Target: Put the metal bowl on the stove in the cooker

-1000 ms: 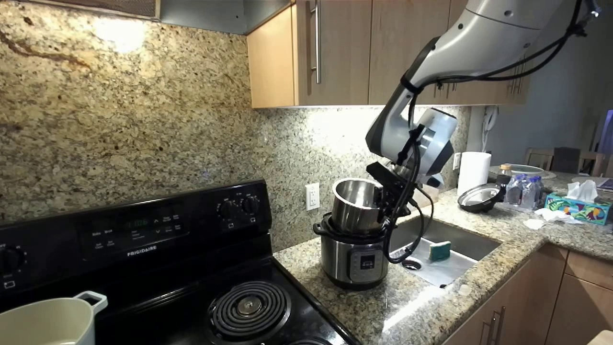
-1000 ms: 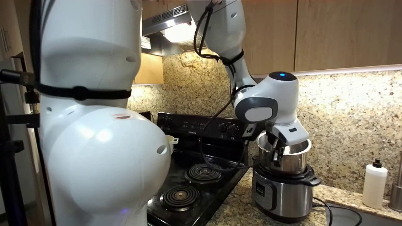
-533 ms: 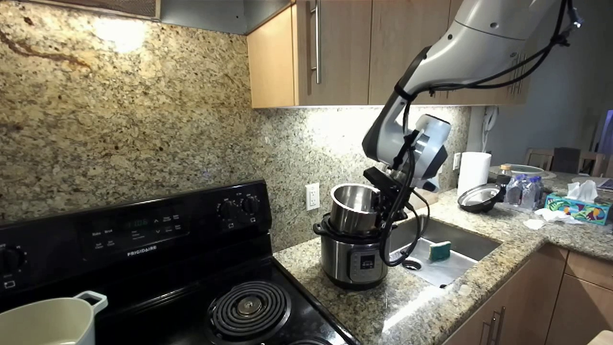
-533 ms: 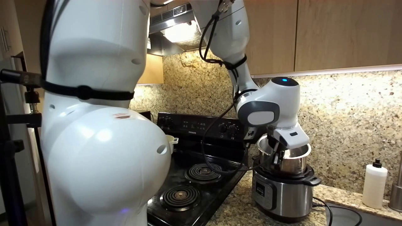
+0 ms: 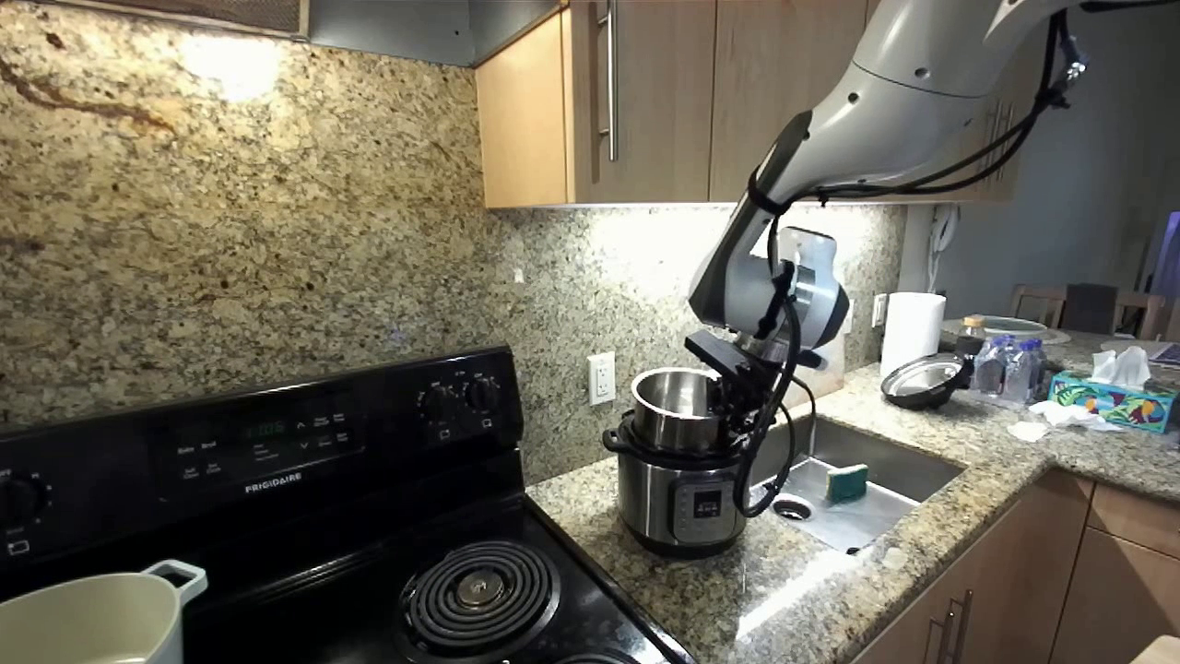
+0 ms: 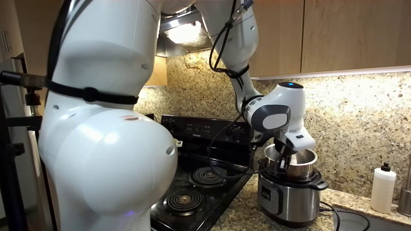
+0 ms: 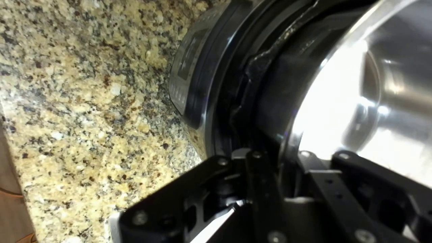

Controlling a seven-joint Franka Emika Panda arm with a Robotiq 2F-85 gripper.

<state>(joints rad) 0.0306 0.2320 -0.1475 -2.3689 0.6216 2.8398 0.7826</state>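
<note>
The shiny metal bowl (image 5: 666,426) stands in the mouth of the cooker (image 5: 645,498), its lower part inside and its upper part above the black rim. It looks nearly upright in both exterior views, as with the bowl (image 6: 301,170) over the cooker (image 6: 303,202). My gripper (image 5: 730,408) is at the bowl's near wall, with one finger inside and one outside. In the wrist view the gripper (image 7: 284,162) is shut on the rim of the bowl (image 7: 398,77); the pads are hidden. The black stove (image 5: 369,526) is beside the cooker.
A white handled pot (image 5: 101,622) is on the stove. A sink (image 5: 922,466) with a green sponge (image 5: 846,482) lies beyond the cooker. A lid (image 5: 922,380) rests on the counter. A soap bottle (image 6: 383,189) stands by the wall. Cupboards (image 5: 645,101) hang above.
My gripper and the bowl have moved down together, so more of the bowl is inside the cooker. The cooker has not moved.
</note>
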